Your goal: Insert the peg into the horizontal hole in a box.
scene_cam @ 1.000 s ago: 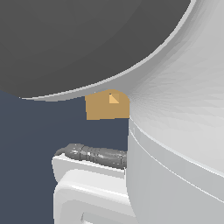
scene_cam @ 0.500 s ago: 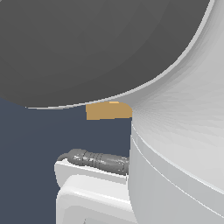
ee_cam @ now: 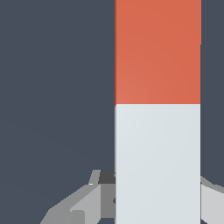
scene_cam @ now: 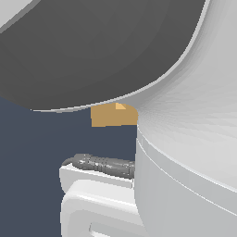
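Tool (ee_cam: 157,197) fingers (ee_cam: 76,205) are seen on either side of the peg's (ee_cam: 157,87) white end in the wrist view, so the tool appears to be clenched on the peg there, though the contact itself is hidden behind the bar. The orange-red part extends away from the tool, over the dark tabletop (ee_cam: 52,87). In the exterior view, most of the frame is filled by the arm (scene_cam: 185,139); only a sliver of the box (scene_cam: 111,116) is visible beneath it, and a pale corner near its upper edge may belong to the hole, but this cannot be confirmed. The peg is not visible there.

The step in hand is judged to be carrying the peg toward the box. It would be done well if the peg were kept level, its axis lined up with the hole before any advance, and the grip held firm.
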{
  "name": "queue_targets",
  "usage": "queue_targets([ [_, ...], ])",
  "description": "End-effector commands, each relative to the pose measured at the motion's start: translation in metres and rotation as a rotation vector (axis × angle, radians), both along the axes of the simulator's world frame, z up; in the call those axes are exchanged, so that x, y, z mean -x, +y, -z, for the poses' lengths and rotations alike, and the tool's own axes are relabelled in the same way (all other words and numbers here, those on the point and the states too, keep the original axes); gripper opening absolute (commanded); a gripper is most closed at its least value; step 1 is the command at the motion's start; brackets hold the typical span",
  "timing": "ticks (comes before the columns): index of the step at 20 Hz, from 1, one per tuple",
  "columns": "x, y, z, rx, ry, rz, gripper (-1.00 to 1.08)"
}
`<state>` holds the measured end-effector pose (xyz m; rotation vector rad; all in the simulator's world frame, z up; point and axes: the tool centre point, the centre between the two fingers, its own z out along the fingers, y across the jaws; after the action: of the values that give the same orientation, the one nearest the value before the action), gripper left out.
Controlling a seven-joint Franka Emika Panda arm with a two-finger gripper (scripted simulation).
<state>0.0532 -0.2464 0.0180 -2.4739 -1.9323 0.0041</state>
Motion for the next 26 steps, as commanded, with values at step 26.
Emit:
queue_targets([
  [26, 0.015, 0.267, -0.078, 0.001, -0.004, -0.395, -1.0],
])
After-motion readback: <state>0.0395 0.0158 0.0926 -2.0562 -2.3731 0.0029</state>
